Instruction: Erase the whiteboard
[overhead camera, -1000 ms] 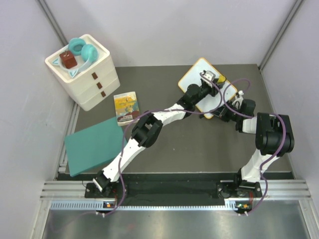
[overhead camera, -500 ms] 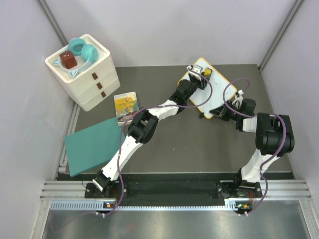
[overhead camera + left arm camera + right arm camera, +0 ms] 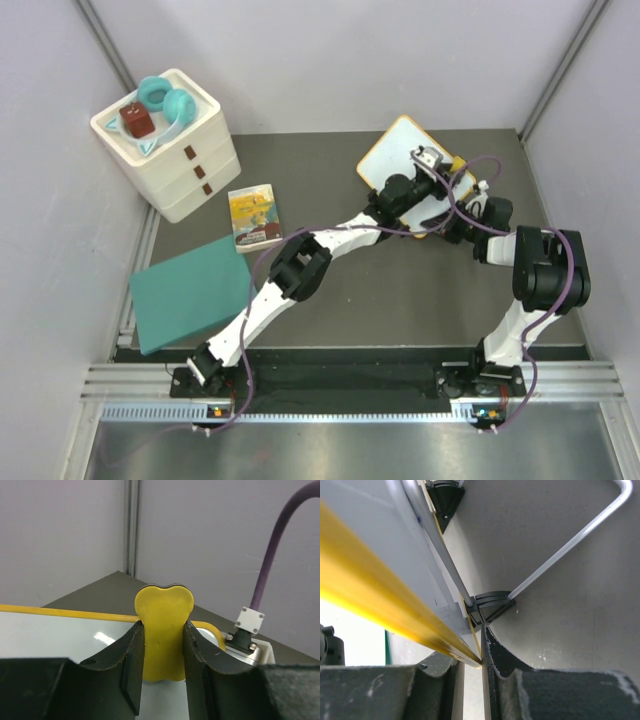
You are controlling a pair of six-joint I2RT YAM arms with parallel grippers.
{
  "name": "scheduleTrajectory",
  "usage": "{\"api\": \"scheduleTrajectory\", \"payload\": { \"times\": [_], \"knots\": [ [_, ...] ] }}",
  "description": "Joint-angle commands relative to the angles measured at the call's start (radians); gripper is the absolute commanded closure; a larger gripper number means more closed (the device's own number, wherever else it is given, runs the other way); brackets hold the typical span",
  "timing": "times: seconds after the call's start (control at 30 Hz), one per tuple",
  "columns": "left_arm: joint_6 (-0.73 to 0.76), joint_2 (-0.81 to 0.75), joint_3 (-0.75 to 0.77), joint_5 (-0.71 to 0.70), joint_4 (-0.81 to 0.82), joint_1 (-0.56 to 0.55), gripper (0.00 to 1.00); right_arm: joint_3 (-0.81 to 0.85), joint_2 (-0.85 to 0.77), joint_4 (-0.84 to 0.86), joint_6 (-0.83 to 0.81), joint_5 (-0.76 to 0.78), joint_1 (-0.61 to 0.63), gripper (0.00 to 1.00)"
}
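Observation:
The whiteboard (image 3: 392, 150), white with an orange-yellow frame, stands at the back right of the table. My left gripper (image 3: 433, 160) is over its right part, shut on a yellow eraser (image 3: 164, 625) whose lower end rests against the white surface (image 3: 50, 637). The right gripper (image 3: 452, 220) is at the board's near right edge and is shut on that edge. In the right wrist view the yellow frame (image 3: 380, 595) runs down between the fingers (image 3: 470, 662), beside a black foot (image 3: 487, 607) with a white wire stand. No scribbles show on the visible part of the board.
A white drawer unit (image 3: 190, 165) stands at the back left, with teal headphones (image 3: 165, 100) and a small brown object (image 3: 137, 120) on top. A yellow booklet (image 3: 253, 218) and a flat teal rectangle (image 3: 190, 290) lie left of centre. Grey walls enclose three sides.
My left gripper swept with the eraser to the board's far left corner, then back to its right side. The right gripper has stayed clamped on the edge.

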Motion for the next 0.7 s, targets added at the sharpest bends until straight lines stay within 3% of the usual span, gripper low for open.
{"api": "scheduleTrajectory", "payload": {
  "times": [0.0,0.1,0.2,0.33,0.67],
  "knots": [
    [0.031,-0.003,-0.021,-0.041,0.006,0.008,1.00,0.015,0.012,-0.085,-0.047,0.033,0.022,1.00],
    [0.072,-0.013,-0.027,-0.116,-0.003,0.037,1.00,0.018,0.013,-0.087,-0.047,0.033,0.022,1.00],
    [0.004,-0.023,-0.030,-0.072,-0.040,0.072,1.00,0.018,0.011,-0.087,-0.047,0.034,0.022,1.00],
    [0.059,-0.076,-0.130,-0.068,0.003,0.046,1.00,0.018,0.013,-0.087,-0.047,0.036,0.022,1.00],
    [-0.029,-0.027,-0.072,0.083,0.003,-0.047,1.00,0.020,0.013,-0.091,-0.047,0.037,0.022,1.00]
  ]
}}
